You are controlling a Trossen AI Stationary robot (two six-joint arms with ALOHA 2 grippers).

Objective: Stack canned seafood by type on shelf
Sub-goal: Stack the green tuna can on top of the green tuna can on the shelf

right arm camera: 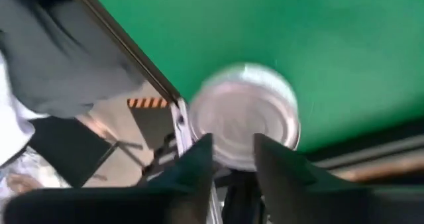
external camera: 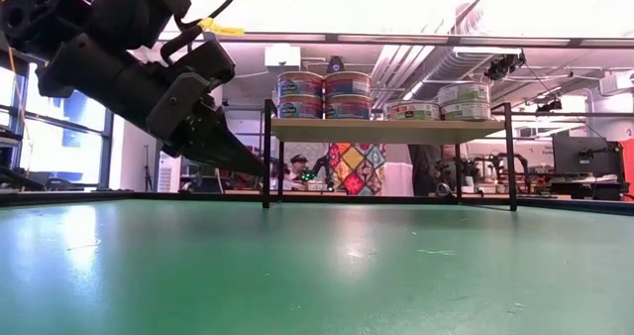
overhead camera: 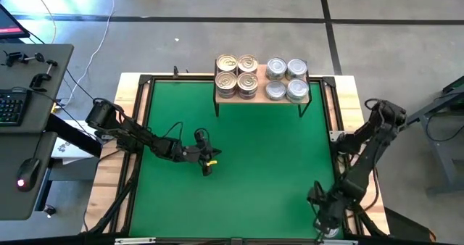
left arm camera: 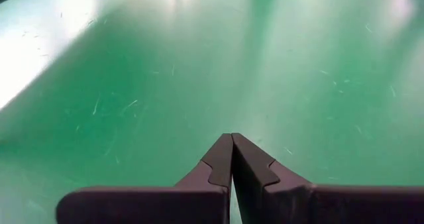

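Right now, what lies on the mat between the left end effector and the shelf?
Nothing: in the high view the mat is bare between the left end effector and the shelf.

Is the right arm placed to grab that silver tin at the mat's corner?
Probably yes: the right gripper hangs open just short of the silver tin, and nothing shows between them.

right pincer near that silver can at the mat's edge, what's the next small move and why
Probably ease the right pincer forward so its fingers straddle the silver-lidded can, then close. The fingers are parted with the can just beyond the tips, not between them. On the shelf the silver stacks sit on its right half, where this can likely belongs. The left pincer is shut and empty over the mat.
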